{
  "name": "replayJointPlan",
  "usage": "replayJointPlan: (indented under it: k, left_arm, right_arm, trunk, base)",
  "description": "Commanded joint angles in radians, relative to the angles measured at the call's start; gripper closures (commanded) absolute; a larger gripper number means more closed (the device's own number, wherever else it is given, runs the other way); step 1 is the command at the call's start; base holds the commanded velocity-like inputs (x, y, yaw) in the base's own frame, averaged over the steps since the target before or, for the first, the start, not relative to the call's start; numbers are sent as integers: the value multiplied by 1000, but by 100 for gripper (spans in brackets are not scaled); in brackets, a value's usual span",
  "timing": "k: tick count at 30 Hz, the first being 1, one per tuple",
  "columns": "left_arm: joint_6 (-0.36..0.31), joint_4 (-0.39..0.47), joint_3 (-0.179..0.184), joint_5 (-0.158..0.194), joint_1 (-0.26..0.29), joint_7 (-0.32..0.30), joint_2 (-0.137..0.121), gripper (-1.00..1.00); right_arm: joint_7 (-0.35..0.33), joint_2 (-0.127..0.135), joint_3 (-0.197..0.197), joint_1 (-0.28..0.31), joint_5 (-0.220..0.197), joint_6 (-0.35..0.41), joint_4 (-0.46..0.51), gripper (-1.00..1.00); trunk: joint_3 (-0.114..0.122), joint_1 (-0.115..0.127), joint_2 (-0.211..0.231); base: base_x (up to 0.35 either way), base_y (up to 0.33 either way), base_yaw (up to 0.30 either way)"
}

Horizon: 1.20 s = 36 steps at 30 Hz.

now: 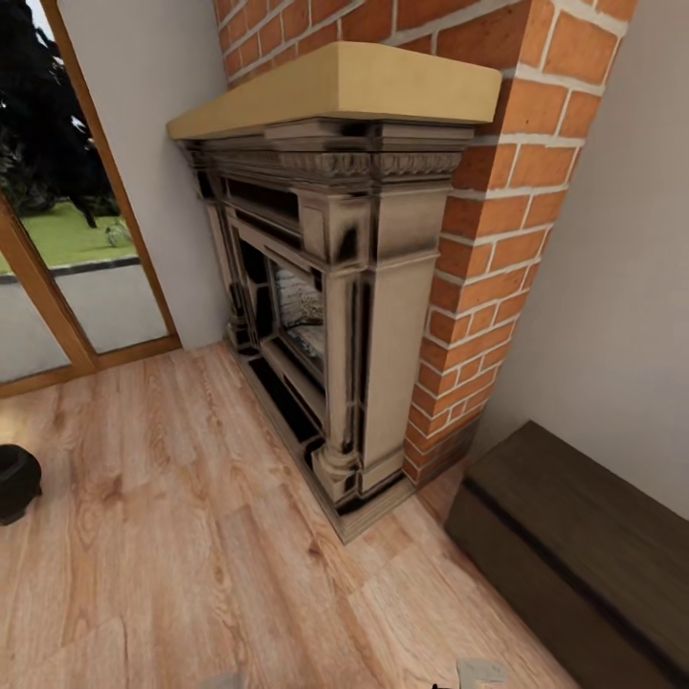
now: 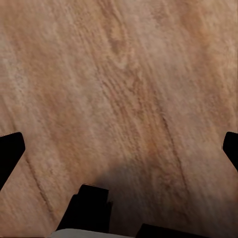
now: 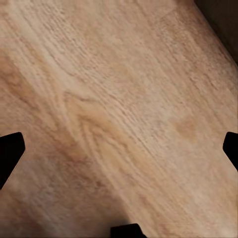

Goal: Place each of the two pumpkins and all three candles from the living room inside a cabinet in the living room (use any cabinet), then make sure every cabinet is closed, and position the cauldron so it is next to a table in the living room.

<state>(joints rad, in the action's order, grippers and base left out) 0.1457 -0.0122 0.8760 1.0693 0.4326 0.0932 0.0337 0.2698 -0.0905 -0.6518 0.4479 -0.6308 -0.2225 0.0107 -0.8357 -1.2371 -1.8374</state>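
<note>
The black cauldron (image 1: pixel 14 481) sits on the wood floor at the far left edge of the head view, partly cut off. The low dark-brown cabinet (image 1: pixel 574 536) stands against the wall at the lower right, and the part I see is closed. In the left wrist view my left gripper (image 2: pixel 119 148) is open over bare floorboards, its dark fingertips (image 2: pixel 11 151) far apart with nothing between them. My right gripper (image 3: pixel 119 148) is open in the same way, with a dark corner of the cabinet (image 3: pixel 223 20) at the frame's edge. The pumpkins, the candles and the table are out of view.
A dark ornate fireplace (image 1: pixel 335 316) with a tan mantel juts from a red brick chimney (image 1: pixel 498 239) straight ahead. A wood-framed glass door (image 1: pixel 67 268) stands at the left. Open wood floor (image 1: pixel 191 536) lies between the cauldron and the cabinet.
</note>
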Motion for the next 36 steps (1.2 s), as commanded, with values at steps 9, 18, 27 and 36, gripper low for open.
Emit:
replayJointPlan:
  k: [9,18,27,36]
  left_arm:
    - [0,1,0,0,0,-5,3,-100]
    - [0,1,0,1,0,-4,0,-100]
    - [0,-2,-2,26,0,0,-3,-100]
    - [-1,-3,-2,37,0,3,-2,-100]
  right_arm:
    - [0,0,0,0,0,-1,0,-100]
    - [1,0,0,0,0,-1,0,-100]
    - [2,0,0,0,0,-1,0,-100]
    - [6,0,0,0,-6,4,0,-100]
  trunk:
    - [0,0,0]
    - [0,0,0]
    - [0,0,0]
    - [-3,0,0]
  base:
    - [0,0,287]
    - [0,0,287]
    - [0,0,286]
    - [0,0,275]
